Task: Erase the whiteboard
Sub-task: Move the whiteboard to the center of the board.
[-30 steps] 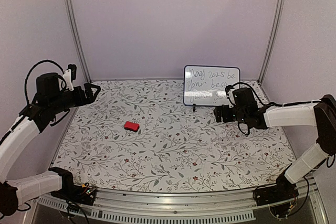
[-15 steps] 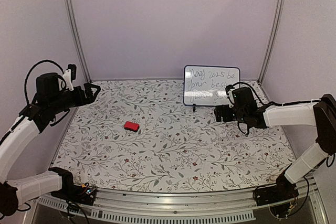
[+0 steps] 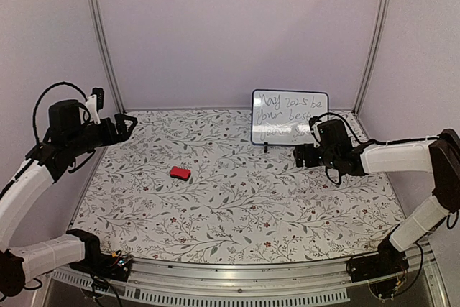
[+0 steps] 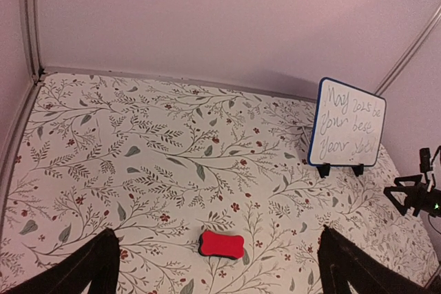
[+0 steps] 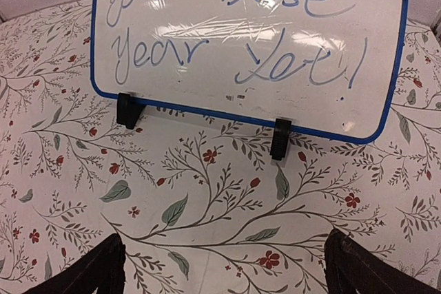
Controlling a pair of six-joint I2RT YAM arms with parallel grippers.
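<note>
Blue-framed whiteboard (image 3: 284, 116) unchanged, still written; left end effector (image 3: 129, 124), right end effector (image 3: 297, 156) unmoved.

The top view looks down from high behind the near edge over the whole table (image 3: 237, 206). The left wrist view faces across it from the left, with the whiteboard (image 4: 348, 125) far off at the right and the eraser (image 4: 222, 244) at low centre; the top view shows both too. The right wrist view sits close before the whiteboard's lower half.

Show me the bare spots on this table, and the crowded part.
Free: the near half of the floral-patterned table, in front of the small red eraser block; also the middle stretch between that block and the blue-framed handwritten whiteboard. Crowded: the far right corner, where the open right gripper sits just before the whiteboard.
</note>
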